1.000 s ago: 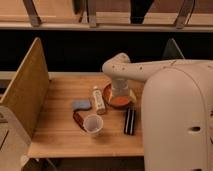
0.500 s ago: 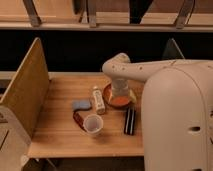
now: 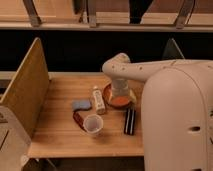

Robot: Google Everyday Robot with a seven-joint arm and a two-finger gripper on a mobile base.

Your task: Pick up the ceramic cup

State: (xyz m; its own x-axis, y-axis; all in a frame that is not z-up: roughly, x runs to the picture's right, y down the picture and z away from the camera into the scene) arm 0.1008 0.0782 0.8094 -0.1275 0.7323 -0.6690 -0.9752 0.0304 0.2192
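Note:
The ceramic cup (image 3: 93, 123) is small and whitish. It stands upright near the front middle of the wooden table (image 3: 55, 135), with its round rim up. My arm reaches in from the right, bends at a white joint and points down. My gripper (image 3: 120, 93) hangs at its end over the orange bowl (image 3: 118, 101), behind and to the right of the cup and well apart from it. Nothing shows held in it.
A slim white bottle (image 3: 98, 100) lies left of the bowl. A blue-grey pad (image 3: 81, 105) lies behind the cup and a dark red object (image 3: 78, 118) beside it. A black flat object (image 3: 130, 121) lies to its right. A wooden side panel (image 3: 25, 90) walls the table's left edge.

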